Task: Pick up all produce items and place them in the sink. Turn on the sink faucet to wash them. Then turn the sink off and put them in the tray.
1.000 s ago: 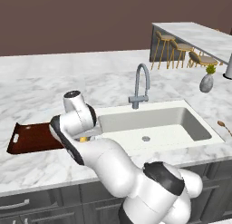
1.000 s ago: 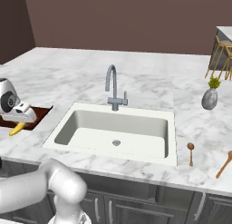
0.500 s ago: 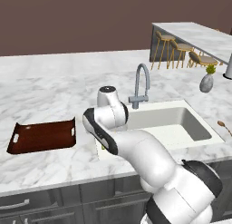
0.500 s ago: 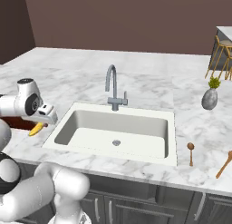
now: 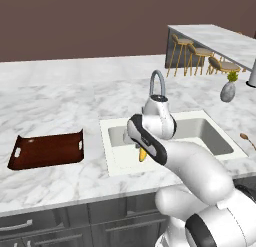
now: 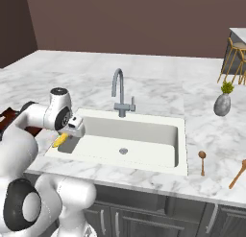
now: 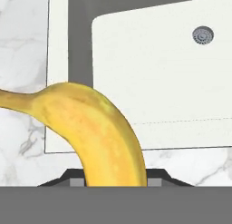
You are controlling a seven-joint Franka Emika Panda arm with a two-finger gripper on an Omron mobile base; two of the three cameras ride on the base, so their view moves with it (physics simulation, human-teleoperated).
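Note:
The yellow banana (image 7: 102, 132) is held in my gripper (image 5: 140, 147), which is shut on it just above the left end of the white sink (image 5: 205, 133). In the right base view the banana (image 6: 60, 140) hangs below the gripper (image 6: 68, 133) at the basin's (image 6: 134, 135) left rim. Looking down from the hand, I see the basin floor (image 7: 158, 73) and its round drain (image 7: 202, 35) beyond the fruit. The grey gooseneck faucet (image 5: 158, 84) stands behind the basin. The dark wooden tray (image 5: 47, 150) lies on the counter to the left.
Two wooden spoons (image 6: 202, 159) (image 6: 239, 171) lie on the counter right of the sink. A grey pineapple with green leaves (image 6: 222, 102) stands farther back. Bar stools (image 5: 200, 58) line a second counter at the far right.
The arm has swung right from beside the tray to the sink's left end, carrying the banana with it. The grip has stayed the same.

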